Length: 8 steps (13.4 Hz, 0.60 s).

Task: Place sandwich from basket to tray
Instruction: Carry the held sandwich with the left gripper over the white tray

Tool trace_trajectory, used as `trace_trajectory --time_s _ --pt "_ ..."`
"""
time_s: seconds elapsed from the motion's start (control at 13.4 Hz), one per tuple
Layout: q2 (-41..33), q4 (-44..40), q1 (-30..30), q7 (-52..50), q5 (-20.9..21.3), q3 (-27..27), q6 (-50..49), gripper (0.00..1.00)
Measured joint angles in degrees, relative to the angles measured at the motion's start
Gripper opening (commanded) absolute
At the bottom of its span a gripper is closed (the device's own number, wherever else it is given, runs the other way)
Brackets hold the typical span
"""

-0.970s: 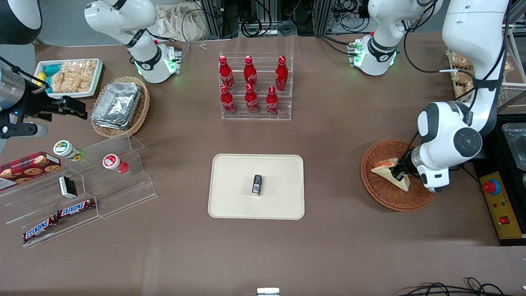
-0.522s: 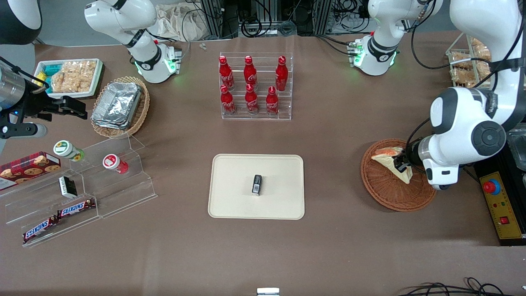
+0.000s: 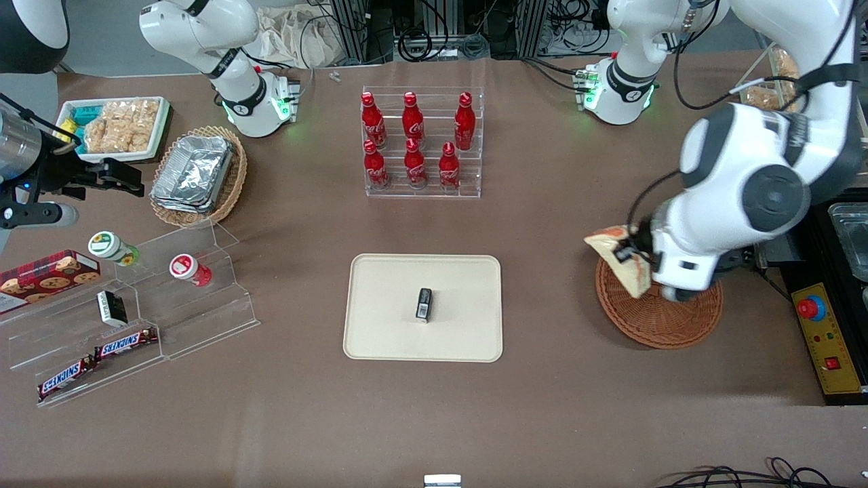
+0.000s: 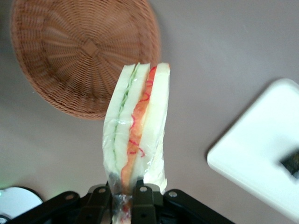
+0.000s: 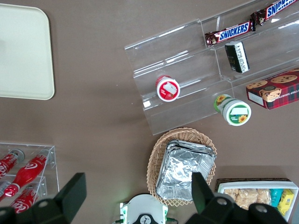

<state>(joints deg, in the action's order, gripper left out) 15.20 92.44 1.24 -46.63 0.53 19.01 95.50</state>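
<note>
One brown tabletop [image 3: 542, 407], end effector [image 4: 125, 196] pinching the sandwich [image 4: 135, 130] above the basket [image 3: 661, 318].

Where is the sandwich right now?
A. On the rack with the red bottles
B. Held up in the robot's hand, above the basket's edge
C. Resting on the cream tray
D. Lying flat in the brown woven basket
B: the hand pinches the wrapped sandwich in the air over the rim of the empty basket, not yet at the tray.
</note>
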Motion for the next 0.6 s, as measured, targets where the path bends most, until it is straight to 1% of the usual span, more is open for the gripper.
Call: trace_trajectory --time_s 0.15,0.37,0.6 --pt "1.19 0.02 3.21 0.41 3.80 3.15 0.07 0.00" --pt "4.99 0.01 9.36 0.65 6.60 3.62 4.20 0.00" --pt "9.78 -0.04 12.65 1.83 10.02 3.62 11.83 0.00"
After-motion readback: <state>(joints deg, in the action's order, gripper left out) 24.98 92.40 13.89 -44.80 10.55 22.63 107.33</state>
